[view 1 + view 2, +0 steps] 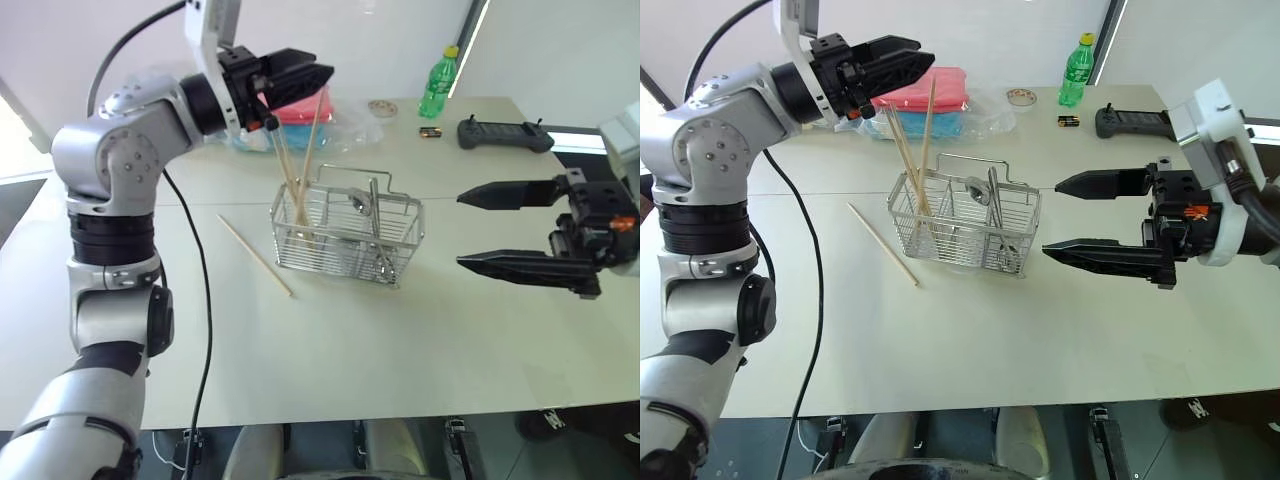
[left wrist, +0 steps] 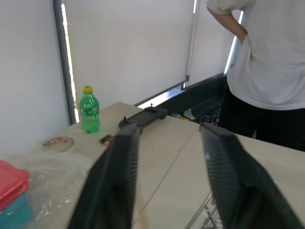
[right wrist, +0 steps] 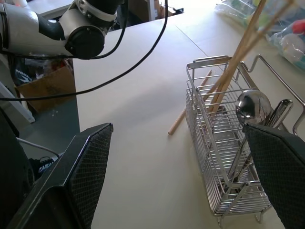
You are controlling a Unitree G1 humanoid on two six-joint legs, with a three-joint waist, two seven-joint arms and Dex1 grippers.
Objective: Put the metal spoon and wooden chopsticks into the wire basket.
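Nearest to us, our right pincer (image 1: 1052, 215) hangs just beside the wire basket (image 1: 345, 240), its two black fingers spread wide with nothing between them. That basket stands upright on the pale table (image 1: 330, 360). Inside it the metal spoon (image 1: 358, 205) stands on end in the right-end compartment, bowl up, and several wooden chopsticks (image 1: 300, 170) lean together in the compartment at the basket's left end, their tops reaching up to our left pincer (image 1: 325, 76). We see that pincer's fingers parted in the left wrist view, released rather than clamped on the sticks. One more chopstick (image 1: 255, 256) lies flat on the table just left of the basket. Farther back sit a green bottle (image 1: 438, 84), a black controller (image 1: 503, 134) and a clear bag (image 1: 345, 122) beside pink and blue items.
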